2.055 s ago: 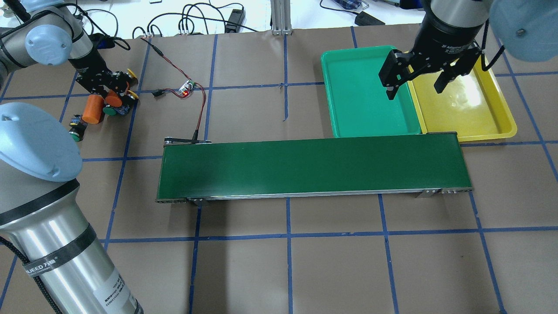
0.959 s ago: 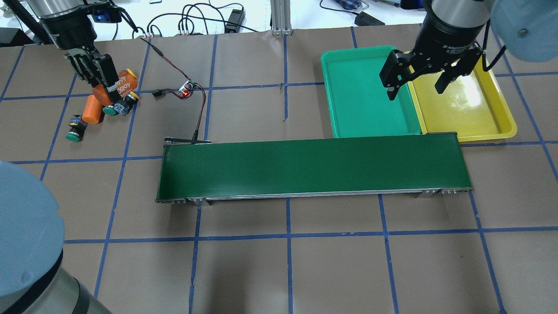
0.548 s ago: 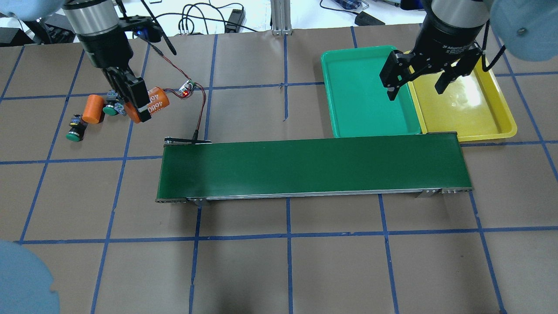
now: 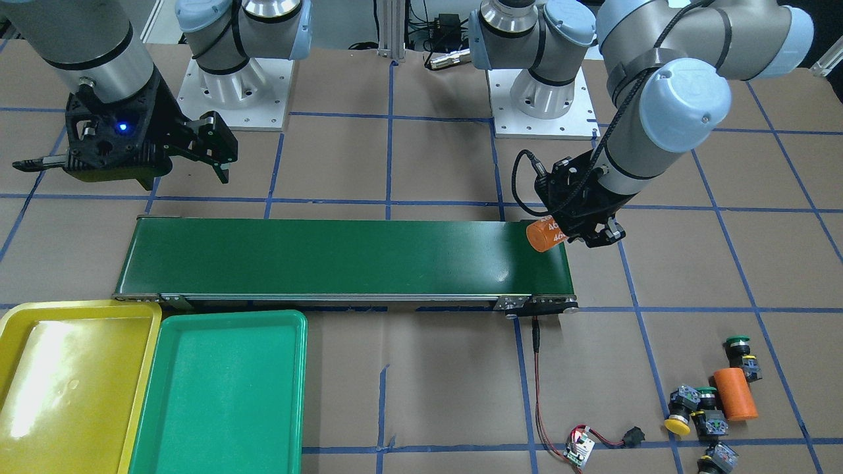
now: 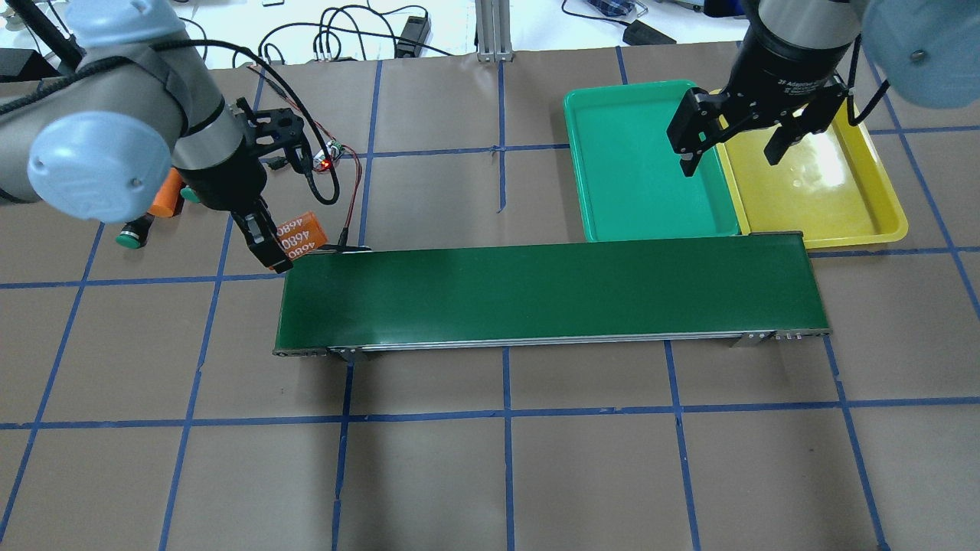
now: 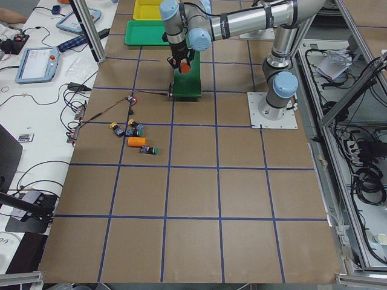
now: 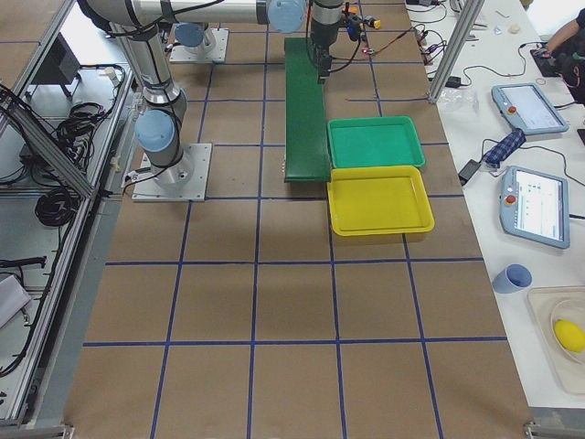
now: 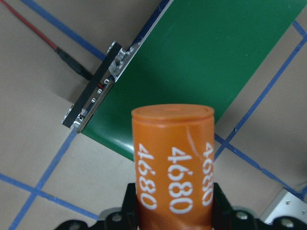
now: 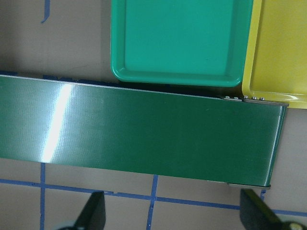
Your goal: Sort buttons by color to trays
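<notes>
the left claw [image 5: 285, 246] is clamping an orange cylinder [image 8: 172, 163] marked 4680, not a button, and hovering over the left end of the conveyor belt [image 5: 536, 295]. the right claw [image 5: 730, 155] is hanging with fingers apart over the right part of the conveyor belt. the buttons [image 4: 677, 421] are lying clustered on the bench [image 5: 536, 459] at far left. they are probably light, stiff plastic with slick domed caps, so gripping across the squarish contact block looks safest.
</notes>
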Robot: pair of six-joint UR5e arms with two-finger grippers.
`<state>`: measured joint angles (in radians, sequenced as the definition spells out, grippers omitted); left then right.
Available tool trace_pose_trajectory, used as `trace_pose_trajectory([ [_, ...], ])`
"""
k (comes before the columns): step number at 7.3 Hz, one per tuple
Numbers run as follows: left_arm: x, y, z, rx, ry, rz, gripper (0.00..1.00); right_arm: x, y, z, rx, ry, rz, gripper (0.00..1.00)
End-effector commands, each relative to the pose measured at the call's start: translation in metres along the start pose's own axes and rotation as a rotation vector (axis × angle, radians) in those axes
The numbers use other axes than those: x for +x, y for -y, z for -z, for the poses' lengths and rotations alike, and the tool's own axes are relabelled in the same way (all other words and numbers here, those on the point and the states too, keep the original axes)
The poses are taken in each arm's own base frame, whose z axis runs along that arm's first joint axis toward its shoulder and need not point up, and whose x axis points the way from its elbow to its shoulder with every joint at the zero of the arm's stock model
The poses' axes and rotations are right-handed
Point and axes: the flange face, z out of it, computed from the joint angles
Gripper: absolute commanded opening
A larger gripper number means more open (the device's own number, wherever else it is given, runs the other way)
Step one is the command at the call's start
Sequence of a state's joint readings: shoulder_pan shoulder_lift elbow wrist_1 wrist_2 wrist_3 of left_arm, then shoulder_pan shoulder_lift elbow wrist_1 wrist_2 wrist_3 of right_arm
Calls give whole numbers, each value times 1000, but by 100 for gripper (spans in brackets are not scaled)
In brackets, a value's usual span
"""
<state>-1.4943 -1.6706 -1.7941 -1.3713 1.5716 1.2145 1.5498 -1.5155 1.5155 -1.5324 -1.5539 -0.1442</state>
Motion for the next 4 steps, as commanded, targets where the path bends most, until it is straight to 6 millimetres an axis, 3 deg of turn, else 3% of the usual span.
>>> trace_pose_trajectory([
  [1,20,2,-33,25,89,-130,0,-1,0,0,-1,0,3,100],
  [3,39,14,-51,25,94,-174,0,0,0,0,-2,-1,3,100],
  [4,36,17,-66,25,99,-185,0,2,0,0,-3,-1,-1,100],
])
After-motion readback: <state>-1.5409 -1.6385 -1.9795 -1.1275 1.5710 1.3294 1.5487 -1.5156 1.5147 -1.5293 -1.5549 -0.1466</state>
